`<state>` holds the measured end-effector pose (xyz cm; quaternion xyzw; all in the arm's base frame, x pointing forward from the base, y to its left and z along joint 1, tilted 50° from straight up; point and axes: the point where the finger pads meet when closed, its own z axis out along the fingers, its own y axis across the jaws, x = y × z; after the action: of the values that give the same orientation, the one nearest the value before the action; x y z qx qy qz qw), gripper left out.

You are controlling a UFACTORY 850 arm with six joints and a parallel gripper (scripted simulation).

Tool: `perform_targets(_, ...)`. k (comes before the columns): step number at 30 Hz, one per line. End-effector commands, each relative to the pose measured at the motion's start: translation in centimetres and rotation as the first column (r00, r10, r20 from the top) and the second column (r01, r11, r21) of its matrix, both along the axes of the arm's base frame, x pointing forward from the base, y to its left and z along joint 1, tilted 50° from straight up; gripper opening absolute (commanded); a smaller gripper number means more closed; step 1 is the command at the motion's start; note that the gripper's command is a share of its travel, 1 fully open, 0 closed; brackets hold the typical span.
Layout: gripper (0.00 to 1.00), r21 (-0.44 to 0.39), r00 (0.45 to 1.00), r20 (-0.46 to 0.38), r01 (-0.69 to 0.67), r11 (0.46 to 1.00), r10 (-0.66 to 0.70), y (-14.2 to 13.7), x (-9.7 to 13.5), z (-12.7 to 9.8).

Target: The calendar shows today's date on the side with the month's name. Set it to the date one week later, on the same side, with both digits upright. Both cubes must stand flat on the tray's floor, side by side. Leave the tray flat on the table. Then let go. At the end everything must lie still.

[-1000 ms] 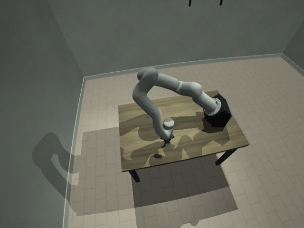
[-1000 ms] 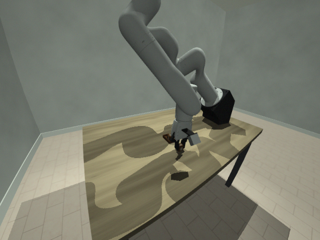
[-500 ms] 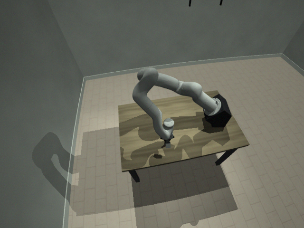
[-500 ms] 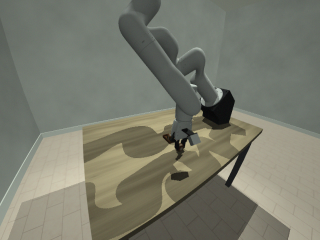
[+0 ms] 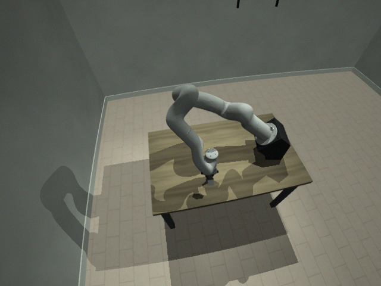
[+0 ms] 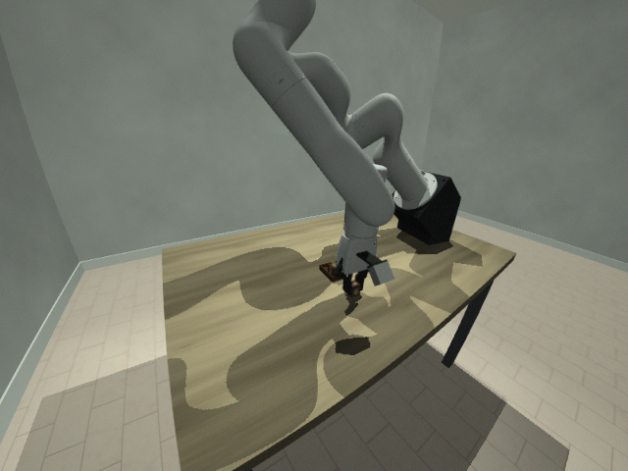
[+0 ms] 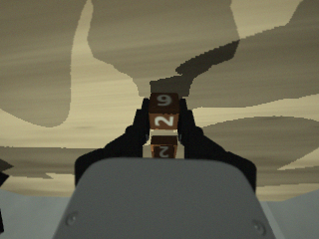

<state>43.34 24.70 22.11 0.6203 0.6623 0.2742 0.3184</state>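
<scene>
Spreading across the left of the exterior view, the pale wooden bench [image 6: 213, 324] carries broad curved shadows and stands on dark legs over a tiled floor. Nearer its middle, a small brown wooden tray [image 6: 328, 271] sits on the bench top, mostly hidden behind the wrist, so its contents cannot be made out. Just beside it, the black two-fingered hand [image 6: 353, 287] of the grey six-joint arm [image 6: 324, 122] points down and hangs above the bench, with its own dark shadow patch lying apart from it toward the near edge. Its fingers are clamped at a narrow spread on a small brown wooden cube with white digits [image 7: 163, 116]; the wrist view shows a 6 on one face and a 2 on the next, with another 2 visible lower, between the fingers. Farther right, the arm rises from a black angular pedestal [image 6: 441, 218] at the bench's far corner.
</scene>
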Motion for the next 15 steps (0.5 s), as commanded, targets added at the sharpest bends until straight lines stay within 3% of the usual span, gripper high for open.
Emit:
perform_targets(1, 0.29, 0.001, 1.0, 0.001, 0.0, 1.0, 0.0, 0.1, -0.8, 0.7)
perform_targets(6, 0.29, 0.001, 1.0, 0.001, 0.0, 1.0, 0.0, 0.1, -2.2, 2.0)
perform_targets(15, 0.29, 0.001, 1.0, 0.001, 0.0, 1.0, 0.0, 0.3, -6.8, 5.8)
